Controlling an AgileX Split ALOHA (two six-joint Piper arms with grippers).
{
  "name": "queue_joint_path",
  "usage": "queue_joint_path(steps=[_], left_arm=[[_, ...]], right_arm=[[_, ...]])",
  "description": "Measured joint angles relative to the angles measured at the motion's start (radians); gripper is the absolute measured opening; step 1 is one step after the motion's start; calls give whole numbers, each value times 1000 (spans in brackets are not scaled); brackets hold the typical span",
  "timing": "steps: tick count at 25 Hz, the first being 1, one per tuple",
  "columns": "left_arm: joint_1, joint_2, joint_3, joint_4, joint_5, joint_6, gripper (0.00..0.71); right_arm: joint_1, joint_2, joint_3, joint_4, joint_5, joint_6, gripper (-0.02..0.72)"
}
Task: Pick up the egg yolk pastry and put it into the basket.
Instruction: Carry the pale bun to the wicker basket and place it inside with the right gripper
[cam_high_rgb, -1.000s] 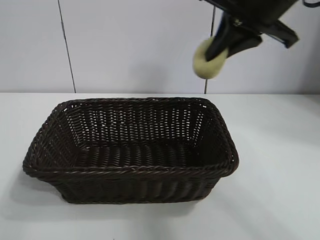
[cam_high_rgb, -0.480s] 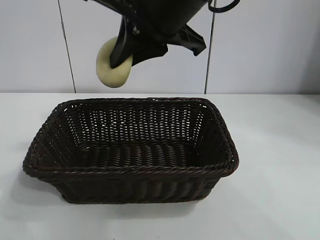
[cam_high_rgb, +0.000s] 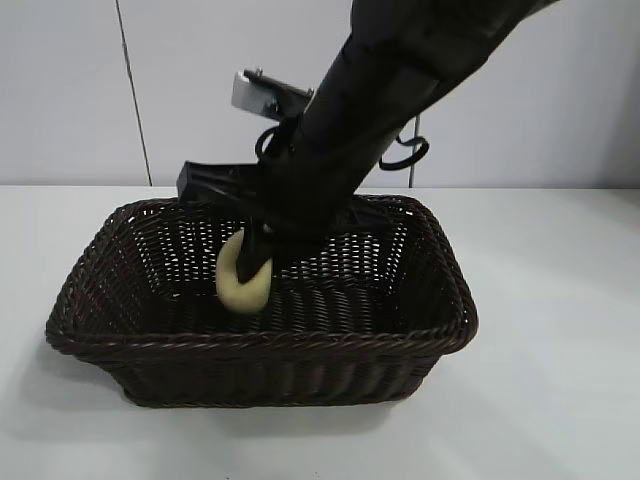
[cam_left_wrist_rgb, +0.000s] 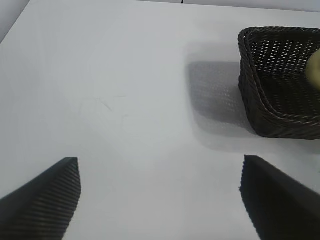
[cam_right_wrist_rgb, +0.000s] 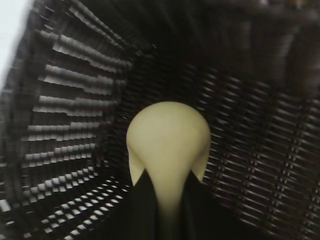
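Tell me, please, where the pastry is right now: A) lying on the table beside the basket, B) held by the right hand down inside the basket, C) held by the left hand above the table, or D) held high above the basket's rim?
B: the right hand grips the pastry below the rim of the basket, inside it.

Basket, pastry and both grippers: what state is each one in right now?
basket: upright on the table, mouth open, right arm reaching down into it.
egg yolk pastry: inside the basket, pinched between the right gripper's fingers; cannot tell if it touches the bottom.
right gripper: lowered into the basket, closed on the pastry.
left gripper: open, empty, parked over bare table beside the basket.
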Motion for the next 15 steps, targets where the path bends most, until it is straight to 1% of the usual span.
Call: queue_joint_path(steps=[2, 6, 7, 9, 12, 14, 15], left_arm=[[0, 0, 0, 0, 0, 0, 630], [0, 0, 0, 0, 0, 0, 630], [0, 0, 0, 0, 0, 0, 630], [0, 0, 0, 0, 0, 0, 630], [0, 0, 0, 0, 0, 0, 630], [0, 0, 0, 0, 0, 0, 630], [0, 0, 0, 0, 0, 0, 630]], right_arm=[[0, 3, 0, -1, -4, 0, 204], [0, -12, -3, -1, -7, 0, 476], [0, -16, -9, -2, 9, 0, 524], [0, -23, -39, -6, 47, 0, 564], [-14, -27, -105, -12, 145, 17, 582], [-28, -27, -162, -35, 227, 41, 582], [-36, -27, -197, -59, 261, 55, 582]])
